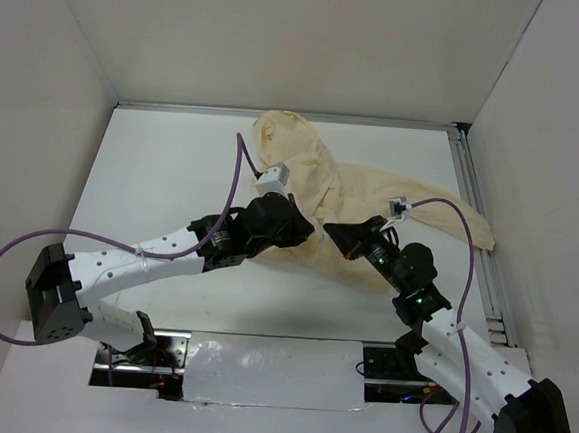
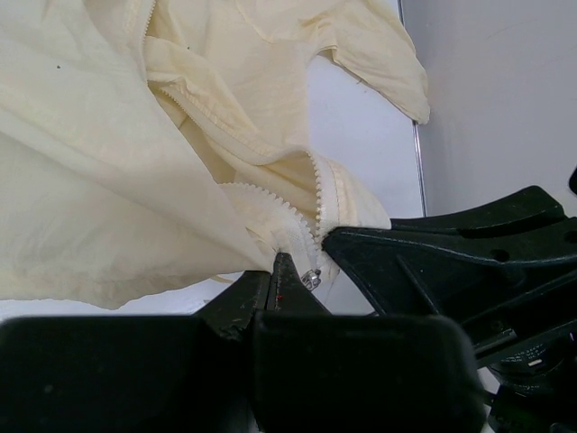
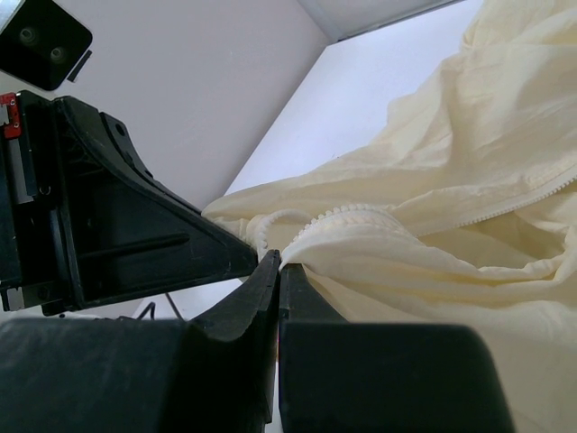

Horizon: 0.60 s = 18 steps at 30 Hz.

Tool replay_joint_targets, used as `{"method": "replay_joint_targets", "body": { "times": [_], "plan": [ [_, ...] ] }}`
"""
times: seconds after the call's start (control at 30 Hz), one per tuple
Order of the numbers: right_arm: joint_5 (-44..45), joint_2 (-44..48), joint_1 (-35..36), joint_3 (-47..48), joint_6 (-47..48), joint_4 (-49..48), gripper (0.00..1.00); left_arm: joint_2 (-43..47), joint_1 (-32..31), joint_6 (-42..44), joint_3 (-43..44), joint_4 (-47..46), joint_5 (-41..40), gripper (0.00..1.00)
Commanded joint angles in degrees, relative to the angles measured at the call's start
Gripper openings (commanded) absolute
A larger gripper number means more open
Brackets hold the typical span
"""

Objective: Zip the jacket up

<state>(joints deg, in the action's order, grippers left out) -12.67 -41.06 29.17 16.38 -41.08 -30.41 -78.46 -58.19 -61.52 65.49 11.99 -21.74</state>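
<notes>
The jacket point(image 1: 318, 174) lies crumpled on the far middle of the table point(image 1: 173, 167), one sleeve reaching right. The left gripper point(image 2: 283, 267) has its fingers pinched together on the fabric at the bottom of the zipper point(image 2: 315, 194), its silver slider point(image 2: 311, 279) just beside the tips. Close by, the right gripper point(image 3: 276, 263) is clamped on the jacket's edge beside the zipper teeth.
</notes>
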Motion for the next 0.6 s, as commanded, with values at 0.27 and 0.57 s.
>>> {"method": "replay_joint_targets", "body": {
  "times": [0.27,0.57],
  "plan": [
    [-0.69,0.54,-0.69,1.55,-0.05,-3.69,0.00,1.38,0.01,1.75,0.95,-2.14,0.99,0.00],
    [-0.69,1.68,-0.69,1.63,0.30,-1.23,0.00,2.08,0.01,-0.45,0.86,-0.30,-1.11,0.00]
  ]
}}
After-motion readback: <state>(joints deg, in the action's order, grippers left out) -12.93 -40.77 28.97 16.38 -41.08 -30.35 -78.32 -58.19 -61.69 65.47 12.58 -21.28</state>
